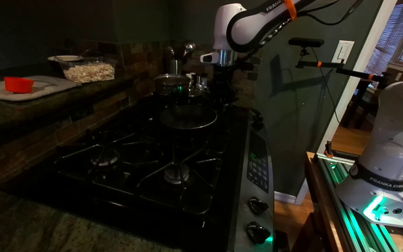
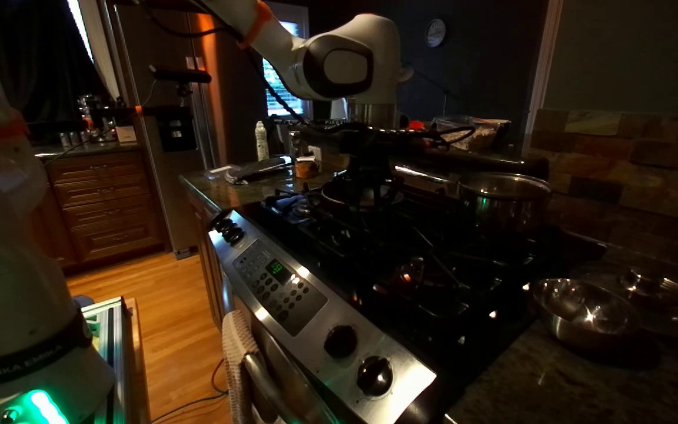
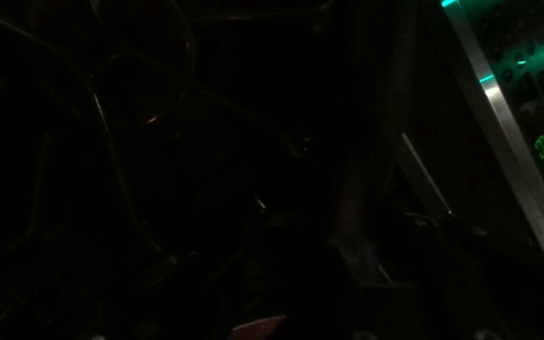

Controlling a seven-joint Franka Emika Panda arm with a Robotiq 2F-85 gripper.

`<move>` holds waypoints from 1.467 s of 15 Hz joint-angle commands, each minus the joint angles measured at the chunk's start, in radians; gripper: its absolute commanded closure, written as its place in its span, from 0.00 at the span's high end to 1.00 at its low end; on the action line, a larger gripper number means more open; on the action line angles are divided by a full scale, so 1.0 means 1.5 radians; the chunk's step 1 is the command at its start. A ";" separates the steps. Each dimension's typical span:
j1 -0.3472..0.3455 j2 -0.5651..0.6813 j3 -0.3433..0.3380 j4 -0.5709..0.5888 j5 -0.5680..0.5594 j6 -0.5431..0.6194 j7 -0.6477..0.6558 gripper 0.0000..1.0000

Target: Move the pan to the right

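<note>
The pan (image 1: pixel 188 118), dark and shallow with a glinting rim, sits on the stove's grates. It also shows in an exterior view (image 2: pixel 334 193), partly hidden behind my gripper (image 2: pixel 369 191). In an exterior view the gripper (image 1: pixel 225 101) points down just beyond the pan's far right rim, low over the stove. The wrist view is nearly black. Faint outlines of the gripper (image 3: pixel 347 222) show there, with a dim bar-like shape between them. I cannot tell whether that is the pan's handle, or whether the fingers touch it.
A steel pot (image 1: pixel 172 84) stands at the back of the stove (image 2: pixel 427 294), also in an exterior view (image 2: pixel 504 203). A metal bowl (image 2: pixel 583 312) and glass lid (image 2: pixel 654 288) lie on the counter. The control panel (image 1: pixel 258 161) runs along the stove's front. A red cup (image 1: pixel 18 85) sits on the ledge.
</note>
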 commanded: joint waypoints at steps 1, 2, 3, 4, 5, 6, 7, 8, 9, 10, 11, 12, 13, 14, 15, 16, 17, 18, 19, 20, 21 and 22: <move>0.001 0.000 -0.001 0.001 0.000 -0.002 0.001 0.08; 0.000 0.003 -0.003 0.002 -0.010 0.008 0.003 0.08; -0.003 0.007 -0.007 0.006 -0.020 0.012 0.005 0.08; -0.006 0.009 -0.010 0.008 -0.030 0.013 0.004 0.08; -0.011 0.009 -0.017 0.011 -0.050 0.015 0.000 0.08; -0.015 0.009 -0.022 0.013 -0.055 0.017 0.002 0.08; -0.019 0.006 -0.028 0.013 -0.070 0.009 -0.005 0.08; -0.024 0.003 -0.034 0.012 -0.086 -0.001 -0.008 0.08; -0.028 0.001 -0.039 0.011 -0.101 -0.002 -0.013 0.08; -0.033 -0.002 -0.045 0.009 -0.115 -0.006 -0.018 0.08; -0.038 -0.003 -0.050 0.009 -0.122 -0.007 -0.022 0.08; -0.044 -0.003 -0.056 0.010 -0.132 -0.006 -0.023 0.08; -0.048 -0.001 -0.061 0.011 -0.142 -0.003 -0.021 0.08; -0.053 0.001 -0.067 0.013 -0.153 -0.002 -0.017 0.08; -0.058 0.002 -0.072 0.015 -0.163 0.001 -0.012 0.08; -0.062 0.003 -0.077 0.018 -0.170 0.001 -0.011 0.08; -0.066 0.004 -0.080 0.020 -0.177 0.001 -0.010 0.08; -0.070 0.005 -0.085 0.023 -0.182 0.000 -0.004 0.08; -0.073 0.007 -0.089 0.026 -0.186 -0.001 -0.002 0.08; -0.077 0.008 -0.092 0.030 -0.188 -0.003 -0.002 0.08; -0.079 0.009 -0.094 0.032 -0.192 -0.003 -0.001 0.08; -0.082 0.011 -0.097 0.035 -0.194 -0.005 0.001 0.08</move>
